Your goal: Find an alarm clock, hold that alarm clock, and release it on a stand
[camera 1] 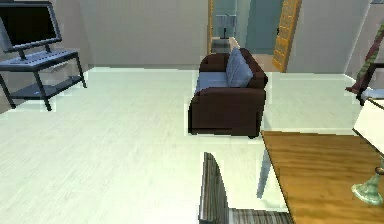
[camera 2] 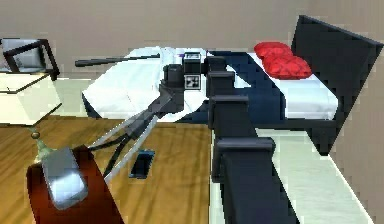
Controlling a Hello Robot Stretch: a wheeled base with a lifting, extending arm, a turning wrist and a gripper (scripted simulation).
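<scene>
The fingers [camera 2: 125, 124] reach low over the brown wooden desk [camera 2: 175, 190], near a small dark flat slab [camera 2: 143, 163]. Whether that is the alarm clock, or whether they grip anything, I cannot tell. Turning the base now could sweep the slab off the desk.

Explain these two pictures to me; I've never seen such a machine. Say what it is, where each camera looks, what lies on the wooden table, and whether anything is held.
It is a wheeled robot with one extending arm. The forward view looks ahead: a dark brown armchair with a blue-grey cushion and a black flat television on a dark stand. The arm side view looks out sideways: the dark square arm bar reaches toward a bed with white and navy bedding and ends in the end effector. On the brown wooden table lies a flat dark rectangular object. I cannot tell whether the end effector holds anything.
</scene>
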